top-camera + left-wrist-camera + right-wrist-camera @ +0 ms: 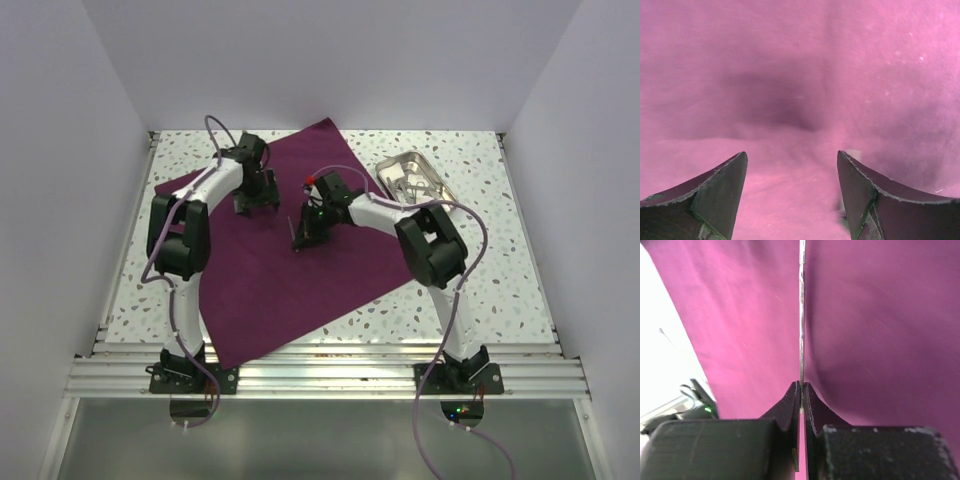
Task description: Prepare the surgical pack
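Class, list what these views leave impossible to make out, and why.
Right wrist view: thin metal piece in the right claw, edge-on, cut off at top.
Top view: contents of the steel tray, too small.
Left wrist view: pale speck, blurred, half behind a finger.

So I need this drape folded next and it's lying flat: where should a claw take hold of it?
Probably the near corner of the purple drape, approached low from the table's front edge. The sheet lies flat with no ridge to pinch mid-cloth, but that corner reaches the edge, so a finger may slip under it.
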Robot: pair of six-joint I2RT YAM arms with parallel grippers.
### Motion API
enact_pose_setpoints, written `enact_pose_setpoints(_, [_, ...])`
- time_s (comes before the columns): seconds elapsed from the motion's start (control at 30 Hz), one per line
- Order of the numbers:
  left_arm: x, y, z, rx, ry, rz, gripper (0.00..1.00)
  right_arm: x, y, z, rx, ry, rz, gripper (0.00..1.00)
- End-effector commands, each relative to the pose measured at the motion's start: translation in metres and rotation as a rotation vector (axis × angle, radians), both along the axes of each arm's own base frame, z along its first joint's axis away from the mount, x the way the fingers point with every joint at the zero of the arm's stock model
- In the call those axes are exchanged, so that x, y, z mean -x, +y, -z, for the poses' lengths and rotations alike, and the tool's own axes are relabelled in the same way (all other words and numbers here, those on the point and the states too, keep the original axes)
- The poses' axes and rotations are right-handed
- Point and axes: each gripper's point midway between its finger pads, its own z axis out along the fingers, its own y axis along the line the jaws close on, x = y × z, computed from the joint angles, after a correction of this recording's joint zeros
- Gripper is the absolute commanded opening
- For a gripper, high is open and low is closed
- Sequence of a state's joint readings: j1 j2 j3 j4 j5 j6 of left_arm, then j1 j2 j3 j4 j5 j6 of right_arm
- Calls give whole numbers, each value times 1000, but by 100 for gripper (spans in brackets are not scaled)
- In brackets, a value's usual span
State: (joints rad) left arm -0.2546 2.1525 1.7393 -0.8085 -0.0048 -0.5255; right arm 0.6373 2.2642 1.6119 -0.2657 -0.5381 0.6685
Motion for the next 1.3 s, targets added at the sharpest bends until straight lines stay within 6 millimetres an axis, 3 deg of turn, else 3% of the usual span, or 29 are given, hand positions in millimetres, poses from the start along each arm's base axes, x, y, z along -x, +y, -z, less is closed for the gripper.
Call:
enact_pose_setpoints(0.0, [-8, 19, -26, -17, -83, -10, 76, -21, -49, -60, 102, -156, -9, 0])
enact_pose_setpoints(0.03, [-9, 18, -28, -13, -93, -6, 77, -21, -61, -74, 120, -171, 5, 0])
enact_pose_setpoints(0.13, [-9, 15, -29, 3, -97, 5, 79, -36, -102, -91, 163, -209, 69, 0])
enact_pose_setpoints(0.17, [-9, 14, -30, 8, -104, 10, 79, -53, -130, -106, 201, -257, 137, 0])
enact_pose_setpoints(0.23, [-9, 9, -30, 34, -110, 43, 79, -66, -166, -114, 276, -295, 172, 0])
enact_pose_setpoints(0.27, [-9, 8, -30, 37, -110, 56, 79, -86, -196, -123, 333, -333, 236, 0])
enact_pose_setpoints(0.3, [-9, 6, -31, 45, -111, 68, 79, -88, -216, -122, 402, -331, 226, 0])
enact_pose_setpoints(0.33, [-7, 6, -29, 40, -102, 85, 79, -101, -228, -136, 425, -366, 248, 0])
enact_pose_setpoints(0.37, [-6, 7, -28, 37, -98, 92, 79, -110, -254, -128, 502, -369, 254, 0])
enact_pose_setpoints(0.43, [-4, 7, -33, 35, -112, 107, 80, -117, -271, -128, 566, -385, 241, 0])
enact_pose_setpoints(0.5, [-2, 6, -38, 42, -130, 128, 80, -123, -290, -114, 649, -391, 212, 0])
enact_pose_setpoints(0.67, [9, 9, -43, 38, -150, 151, 86, -123, -321, -82, 697, -324, 203, 0])
enact_pose_setpoints(0.7, [9, 8, -50, 42, -174, 156, 89, -124, -323, -77, 703, -318, 194, 0])
enact_pose_setpoints(0.73, [14, 9, -45, 44, -163, 160, 99, -125, -327, -73, 707, -307, 199, 0])
enact_pose_setpoints(0.87, [15, 10, -41, 42, -162, 162, 99, -128, -322, -63, 668, -278, 180, 3])
enact_pose_setpoints(1.0, [11, 13, -41, 21, -165, 146, 99, -124, -332, -47, 718, -217, 193, 7])
enact_pose_setpoints(1.07, [6, 17, -48, -4, -188, 129, 99, -122, -335, -39, 720, -191, 206, 19])
enact_pose_setpoints(1.1, [6, 20, -53, -13, -196, 117, 99, -122, -341, -38, 747, -188, 221, 29])
enact_pose_setpoints(1.13, [5, 20, -56, -11, -202, 112, 99, -121, -344, -40, 761, -186, 234, 45])
enact_pose_setpoints(1.23, [6, 31, -63, -64, -213, 64, 99, -117, -362, -44, 812, -164, 325, 60])
enact_pose_setpoints(1.27, [9, 33, -61, -67, -206, 59, 99, -116, -368, -55, 818, -169, 395, 61])
